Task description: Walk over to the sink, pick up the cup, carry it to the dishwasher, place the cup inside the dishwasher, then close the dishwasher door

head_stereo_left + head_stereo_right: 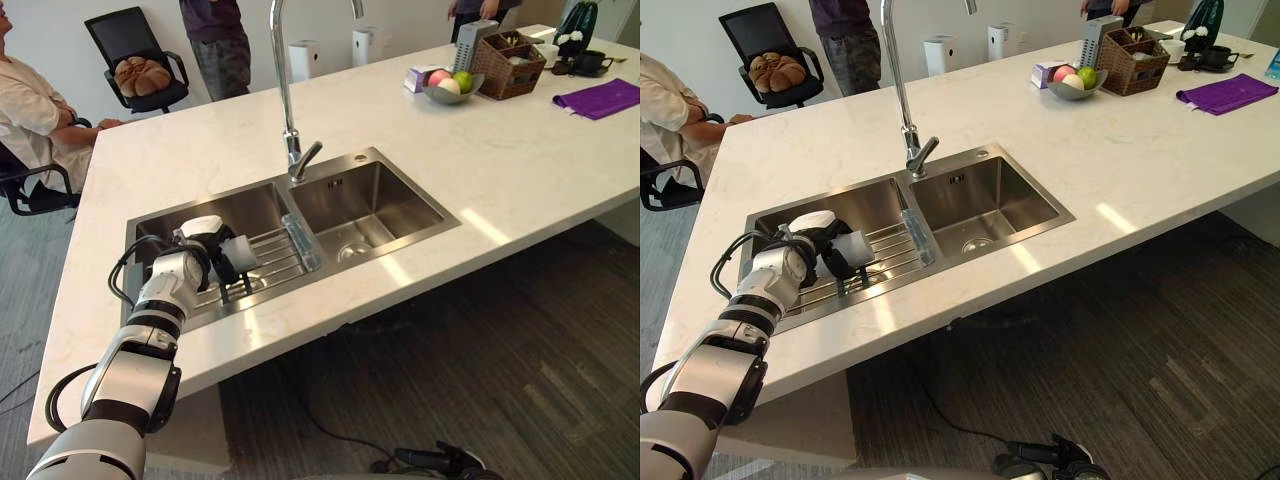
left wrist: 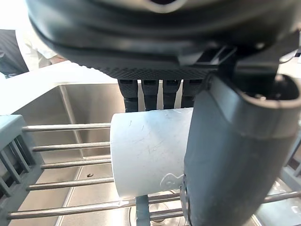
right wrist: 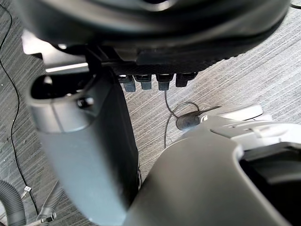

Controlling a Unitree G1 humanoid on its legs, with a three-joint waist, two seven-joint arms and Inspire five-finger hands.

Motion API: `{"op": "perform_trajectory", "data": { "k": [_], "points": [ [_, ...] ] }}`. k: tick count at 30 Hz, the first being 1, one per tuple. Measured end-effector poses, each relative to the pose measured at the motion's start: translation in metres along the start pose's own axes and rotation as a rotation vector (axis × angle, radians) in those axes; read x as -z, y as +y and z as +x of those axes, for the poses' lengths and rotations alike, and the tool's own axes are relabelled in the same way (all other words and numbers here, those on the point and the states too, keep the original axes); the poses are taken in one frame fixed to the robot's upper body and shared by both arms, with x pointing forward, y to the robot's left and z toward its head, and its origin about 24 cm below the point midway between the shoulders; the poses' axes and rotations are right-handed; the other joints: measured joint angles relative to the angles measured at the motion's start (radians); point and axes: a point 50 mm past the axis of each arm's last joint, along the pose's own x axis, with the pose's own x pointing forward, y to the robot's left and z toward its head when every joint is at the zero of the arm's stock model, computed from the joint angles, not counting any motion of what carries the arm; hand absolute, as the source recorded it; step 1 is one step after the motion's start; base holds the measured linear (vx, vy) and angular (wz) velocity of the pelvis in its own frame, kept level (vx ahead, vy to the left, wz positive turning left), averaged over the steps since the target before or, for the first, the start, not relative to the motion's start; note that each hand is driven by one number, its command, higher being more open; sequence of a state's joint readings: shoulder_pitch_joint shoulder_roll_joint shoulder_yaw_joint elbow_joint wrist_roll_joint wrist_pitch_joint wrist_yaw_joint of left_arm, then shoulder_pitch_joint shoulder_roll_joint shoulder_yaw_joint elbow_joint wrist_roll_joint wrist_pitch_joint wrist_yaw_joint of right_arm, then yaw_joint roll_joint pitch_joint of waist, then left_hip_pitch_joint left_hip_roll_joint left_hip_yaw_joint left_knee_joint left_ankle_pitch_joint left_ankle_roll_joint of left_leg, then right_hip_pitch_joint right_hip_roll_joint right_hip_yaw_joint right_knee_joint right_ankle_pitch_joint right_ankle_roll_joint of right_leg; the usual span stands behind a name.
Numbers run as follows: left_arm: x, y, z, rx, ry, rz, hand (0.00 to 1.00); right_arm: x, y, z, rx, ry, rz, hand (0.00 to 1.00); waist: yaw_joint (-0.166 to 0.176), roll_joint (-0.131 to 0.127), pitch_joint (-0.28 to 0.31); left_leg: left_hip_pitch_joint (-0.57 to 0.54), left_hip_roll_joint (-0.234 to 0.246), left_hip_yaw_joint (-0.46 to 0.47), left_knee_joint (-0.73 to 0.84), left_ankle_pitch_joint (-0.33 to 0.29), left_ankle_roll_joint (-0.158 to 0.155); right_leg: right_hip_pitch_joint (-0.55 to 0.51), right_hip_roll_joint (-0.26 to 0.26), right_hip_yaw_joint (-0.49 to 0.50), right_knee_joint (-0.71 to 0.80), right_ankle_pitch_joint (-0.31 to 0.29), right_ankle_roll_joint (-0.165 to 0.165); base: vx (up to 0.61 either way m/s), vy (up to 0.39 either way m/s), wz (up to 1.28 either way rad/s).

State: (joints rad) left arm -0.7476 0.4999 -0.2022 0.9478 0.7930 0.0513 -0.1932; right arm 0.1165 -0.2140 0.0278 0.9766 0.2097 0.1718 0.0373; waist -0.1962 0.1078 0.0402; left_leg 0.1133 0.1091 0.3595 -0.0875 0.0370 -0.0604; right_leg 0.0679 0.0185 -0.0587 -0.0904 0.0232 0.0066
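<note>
A pale cup (image 2: pixel 150 150) lies on its side on the wire rack (image 1: pixel 280 255) in the left basin of the steel sink (image 1: pixel 390 195). My left hand (image 1: pixel 200 245) reaches down into that basin. It is shut on the cup (image 1: pixel 240 252), with the fingers curled behind the cup and the thumb (image 2: pixel 230 155) across its front. The cup's closed end points toward the divider between the basins. My right hand (image 3: pixel 84 141) hangs low over the dark floor, fingers relaxed and holding nothing.
A tall faucet (image 1: pixel 285 90) rises behind the sink in the white counter (image 1: pixel 520 170). A fruit bowl (image 1: pixel 452 87), a wicker basket (image 1: pixel 508 65) and a purple cloth (image 1: pixel 600 97) sit far right. A person (image 1: pixel 30 110) sits at left near a black chair (image 1: pixel 135 60).
</note>
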Motion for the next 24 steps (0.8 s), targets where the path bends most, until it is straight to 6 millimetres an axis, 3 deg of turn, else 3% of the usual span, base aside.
{"op": "perform_trajectory", "data": {
  "k": [8,13,20,24],
  "points": [
    [0.000,-0.010,-0.016,-0.169,-0.156,-0.291,0.00,0.004,0.000,0.000,0.014,0.001,-0.002,1.00,0.025,-0.006,-0.003,-0.019,-0.007,-0.041,0.000,0.000,0.002,0.001,-0.007,-0.045,0.005,-0.002,0.003,0.02,-0.012,0.13],
    [-0.014,-0.025,-0.046,-0.222,-0.339,-0.486,0.00,0.016,-0.004,-0.003,0.053,0.011,0.010,1.00,0.086,-0.015,-0.007,-0.024,-0.008,-0.088,0.000,0.001,0.004,0.017,-0.008,-0.076,0.006,-0.001,0.002,0.03,-0.006,0.27],
    [0.010,-0.032,-0.072,-0.348,-0.328,-0.760,0.00,0.026,-0.008,-0.004,0.081,0.027,0.039,1.00,0.151,-0.024,-0.012,-0.023,-0.011,-0.104,0.001,0.008,0.010,0.025,-0.010,-0.073,0.006,-0.001,0.002,-0.03,0.001,0.08],
    [0.020,-0.034,-0.079,-0.373,-0.329,-0.990,0.00,0.030,-0.007,-0.005,0.083,0.030,0.069,1.00,0.159,-0.037,-0.003,-0.024,-0.014,-0.111,0.000,0.013,0.011,0.025,-0.015,-0.076,0.005,-0.004,0.002,-0.06,0.000,0.04]
  ]
}}
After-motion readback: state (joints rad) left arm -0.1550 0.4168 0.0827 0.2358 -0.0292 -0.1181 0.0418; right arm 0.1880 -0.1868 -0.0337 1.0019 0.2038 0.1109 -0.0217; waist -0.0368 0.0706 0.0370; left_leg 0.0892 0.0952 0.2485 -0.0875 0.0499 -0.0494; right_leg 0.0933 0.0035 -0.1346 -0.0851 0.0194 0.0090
